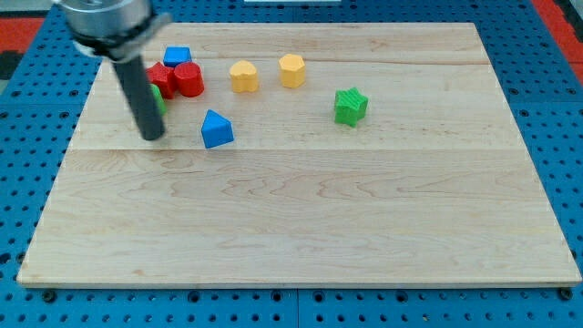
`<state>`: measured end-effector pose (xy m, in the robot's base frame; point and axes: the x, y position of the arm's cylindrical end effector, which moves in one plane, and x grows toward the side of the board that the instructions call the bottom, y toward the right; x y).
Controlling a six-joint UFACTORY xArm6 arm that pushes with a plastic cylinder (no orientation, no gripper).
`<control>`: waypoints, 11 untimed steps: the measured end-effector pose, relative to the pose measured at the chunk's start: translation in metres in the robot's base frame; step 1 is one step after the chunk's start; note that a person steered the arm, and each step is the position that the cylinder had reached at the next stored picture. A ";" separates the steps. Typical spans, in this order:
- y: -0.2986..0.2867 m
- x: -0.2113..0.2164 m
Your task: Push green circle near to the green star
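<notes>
Green circle [159,98], mostly hidden behind the dark rod, peeks out at the desk's ten o'clock, just beside the red blocks [176,80]. Sits well apart from the green star [350,106], off toward nine o'clock from it. My tip [152,137] planted at about seven o'clock of the circle, close by; probably set there to work round to its nine o'clock side for a shove toward the star. No tool jaws here, only a plain rod. Blue triangular block [217,128] lies between, a likely obstacle. Painted, chunky, matte-looking blocks; desk [301,219] of pale, smooth, grained wood planks. Two yellow blocks [267,72] near twelve o'clock.
</notes>
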<state>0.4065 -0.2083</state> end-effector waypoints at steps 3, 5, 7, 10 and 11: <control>0.050 -0.021; 0.097 -0.019; 0.129 -0.041; 0.234 -0.060; 0.202 -0.079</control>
